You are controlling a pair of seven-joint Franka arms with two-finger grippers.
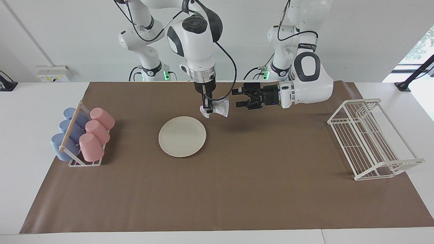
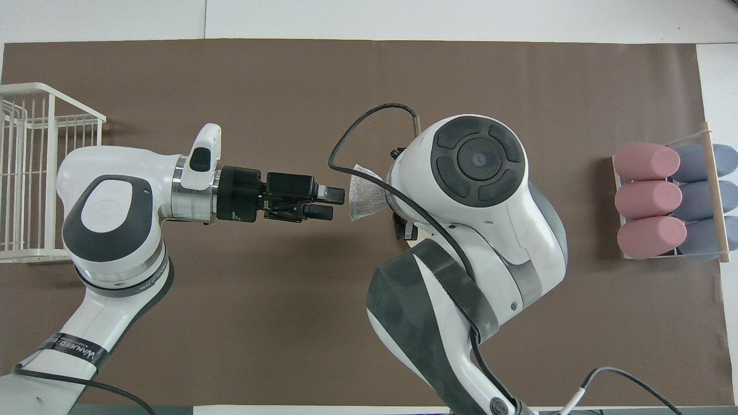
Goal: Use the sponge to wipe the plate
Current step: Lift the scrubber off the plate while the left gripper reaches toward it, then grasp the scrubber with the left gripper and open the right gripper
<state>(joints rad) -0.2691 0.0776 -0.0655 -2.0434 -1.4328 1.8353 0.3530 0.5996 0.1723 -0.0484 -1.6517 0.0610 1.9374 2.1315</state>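
Observation:
The cream-white plate (image 1: 182, 136) lies flat on the brown mat (image 1: 237, 189); the right arm hides it in the overhead view. My right gripper (image 1: 206, 107) points straight down and is shut on one edge of the silvery mesh sponge (image 1: 219, 107) (image 2: 363, 200). It holds the sponge in the air over the mat, just off the plate's rim. My left gripper (image 1: 237, 98) (image 2: 335, 204) lies level in the air and is open. Its fingertips point at the sponge's free edge, a short gap away from it.
A rack of pink and blue cups (image 1: 83, 137) (image 2: 671, 202) lying on their sides stands at the right arm's end of the mat. A white wire dish rack (image 1: 369, 139) (image 2: 34, 178) stands at the left arm's end.

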